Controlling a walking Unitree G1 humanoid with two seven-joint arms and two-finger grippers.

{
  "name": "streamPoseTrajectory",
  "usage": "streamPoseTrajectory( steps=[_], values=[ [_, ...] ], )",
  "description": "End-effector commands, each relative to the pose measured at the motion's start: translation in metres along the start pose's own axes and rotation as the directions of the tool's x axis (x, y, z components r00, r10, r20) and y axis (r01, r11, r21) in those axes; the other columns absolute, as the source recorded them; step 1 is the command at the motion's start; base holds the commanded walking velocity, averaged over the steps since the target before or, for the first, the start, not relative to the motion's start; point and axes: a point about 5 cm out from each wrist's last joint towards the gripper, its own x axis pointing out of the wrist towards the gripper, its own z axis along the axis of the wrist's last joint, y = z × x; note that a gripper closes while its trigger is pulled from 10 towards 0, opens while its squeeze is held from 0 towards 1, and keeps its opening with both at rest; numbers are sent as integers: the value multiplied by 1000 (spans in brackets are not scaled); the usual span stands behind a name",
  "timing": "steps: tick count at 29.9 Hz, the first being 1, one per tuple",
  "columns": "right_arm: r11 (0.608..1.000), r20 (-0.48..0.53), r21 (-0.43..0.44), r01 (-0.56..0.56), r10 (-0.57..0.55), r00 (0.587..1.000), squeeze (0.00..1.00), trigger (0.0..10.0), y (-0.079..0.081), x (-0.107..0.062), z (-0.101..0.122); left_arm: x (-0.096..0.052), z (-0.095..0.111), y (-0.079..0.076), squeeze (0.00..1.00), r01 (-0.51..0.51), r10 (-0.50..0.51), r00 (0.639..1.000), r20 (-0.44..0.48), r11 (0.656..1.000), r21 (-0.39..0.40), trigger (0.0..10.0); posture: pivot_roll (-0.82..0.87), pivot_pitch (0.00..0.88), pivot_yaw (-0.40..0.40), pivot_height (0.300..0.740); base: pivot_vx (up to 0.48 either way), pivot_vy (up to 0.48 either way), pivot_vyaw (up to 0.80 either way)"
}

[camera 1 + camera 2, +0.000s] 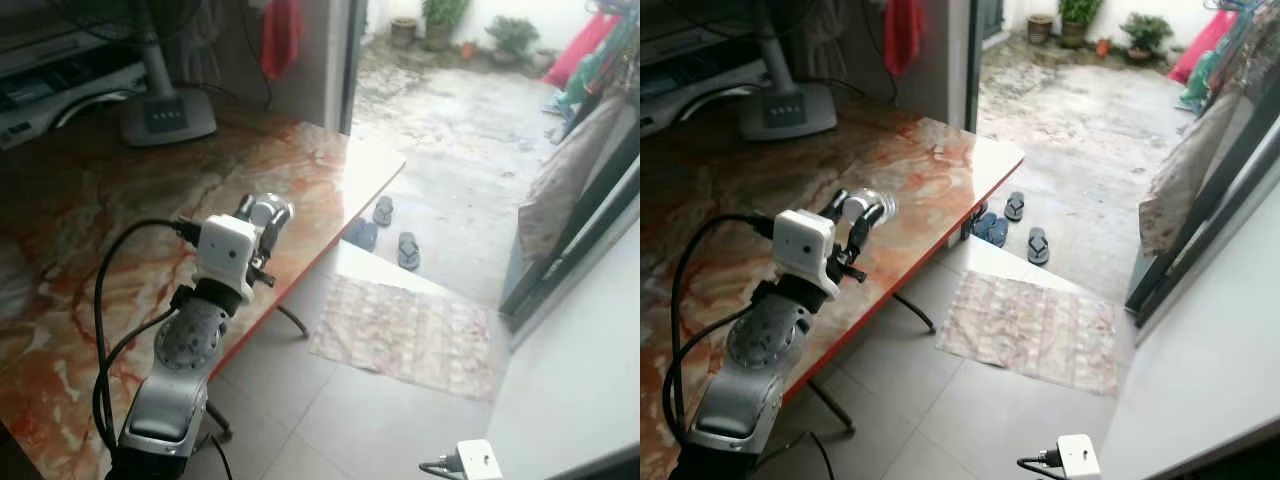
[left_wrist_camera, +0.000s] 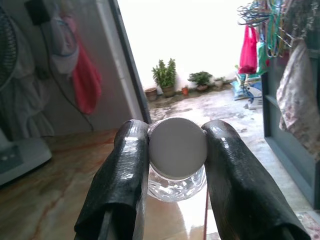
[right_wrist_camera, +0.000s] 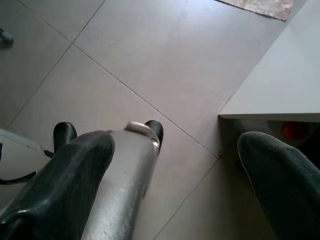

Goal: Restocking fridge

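The left gripper [image 2: 175, 165] is raised over the marbled orange tabletop [image 1: 90, 230], near its front edge, with its jaws closed on a clear plastic bottle [image 2: 177, 177]. The bottle's white ribbed cap [image 2: 178, 147] faces the wrist camera, pressed between the two black fingers [image 2: 122, 180], and the transparent body shows just below it. From the head camera the same bottle [image 1: 268, 210] glints at the tip of the silver left arm [image 1: 190, 350], held out above the tabletop rather than resting on it, as far as the angle lets one judge.

The right gripper [image 3: 170, 170] hangs low over the grey tiled floor [image 3: 150, 60], its jaws spread wide apart with nothing between them. Beside it is the corner of a pale flat surface [image 3: 280, 80].

At the far end of the tabletop stands the grey base of a pedestal fan [image 1: 168, 112]. Beyond the tabletop's edge a patterned mat [image 1: 410, 335] lies on the floor, with sandals [image 1: 395, 232] just past it at the open doorway, and potted plants [image 1: 440, 20] stand in the wet yard outside. A red cloth [image 1: 282, 35] hangs by the door frame.
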Motion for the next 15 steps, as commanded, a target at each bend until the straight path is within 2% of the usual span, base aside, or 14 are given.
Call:
streamPoseTrajectory(
  steps=[1, 15],
  values=[
    [1000, 3, 1, 19, -19, 1000, 0, 10000, -7, -1, 1, 3, 10, -6, 0, 34, -34, 998, 50, 999, -9, 10000, 10, 26, 34, 740, 0, 0, -750],
    [1000, -1, -1, 12, -12, 1000, 0, 10000, -6, -1, 0, 2, 8, -12, 0, 80, -79, 996, 35, 996, -39, 10000, 11, 25, 35, 740, 0, 0, -752]
  ],
)
